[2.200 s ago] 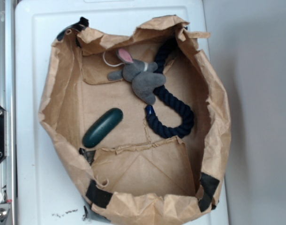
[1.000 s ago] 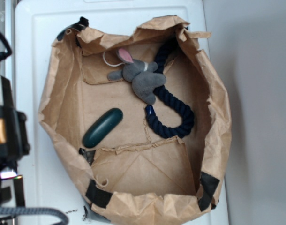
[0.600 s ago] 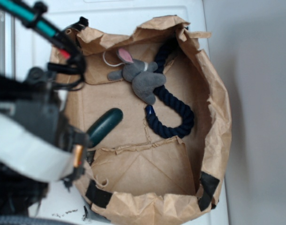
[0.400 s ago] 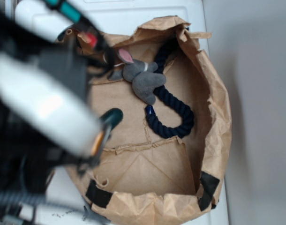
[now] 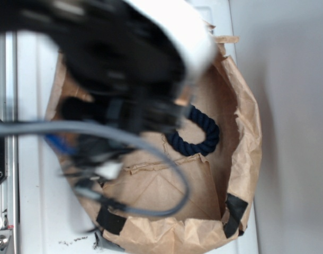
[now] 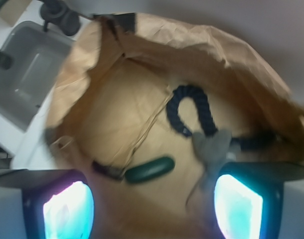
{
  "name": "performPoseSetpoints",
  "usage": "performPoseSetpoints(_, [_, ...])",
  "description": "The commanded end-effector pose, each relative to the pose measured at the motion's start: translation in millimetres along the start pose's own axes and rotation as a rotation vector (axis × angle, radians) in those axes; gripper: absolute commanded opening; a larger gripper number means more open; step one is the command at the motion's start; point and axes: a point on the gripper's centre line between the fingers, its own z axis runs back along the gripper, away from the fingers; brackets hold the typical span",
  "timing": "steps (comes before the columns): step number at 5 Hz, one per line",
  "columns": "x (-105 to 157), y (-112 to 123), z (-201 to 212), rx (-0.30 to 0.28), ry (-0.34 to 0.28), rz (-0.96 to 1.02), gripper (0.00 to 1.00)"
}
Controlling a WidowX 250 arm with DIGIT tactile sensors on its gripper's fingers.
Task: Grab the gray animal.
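Note:
In the wrist view the gray animal (image 6: pixel 212 148) lies on the floor of the brown paper bag (image 6: pixel 157 45), just in front of my right finger (image 6: pixel 239 206). My gripper (image 6: pixel 152 209) hangs above the bag floor, open, with nothing between its fingers. The toy sits right of the gap and partly behind the right finger. In the exterior view my blurred arm (image 5: pixel 124 69) covers the upper left of the bag (image 5: pixel 241 132) and hides the gray animal.
A dark navy rope (image 6: pixel 192 112) curls behind the toy, and its loop (image 5: pixel 196 136) also shows in the exterior view. A dark green capsule (image 6: pixel 149 169) lies left of the toy. The bag's crumpled walls rise all round. A white surface (image 5: pixel 29 174) and a metal rail (image 5: pixel 2 106) lie left.
My arm has swung in from the left edge and now sits over the bag's upper left. It covers the gray animal and the green capsule in the exterior view. The toys have not moved.

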Motion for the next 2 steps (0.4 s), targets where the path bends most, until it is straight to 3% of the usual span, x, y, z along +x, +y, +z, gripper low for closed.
performPoseSetpoints(1, [0, -10, -44, 0.137, -0.045, -0.049, 1.0])
performPoseSetpoints(2, [-11, 2, -56, 0.148, -0.045, -0.069, 1.0])
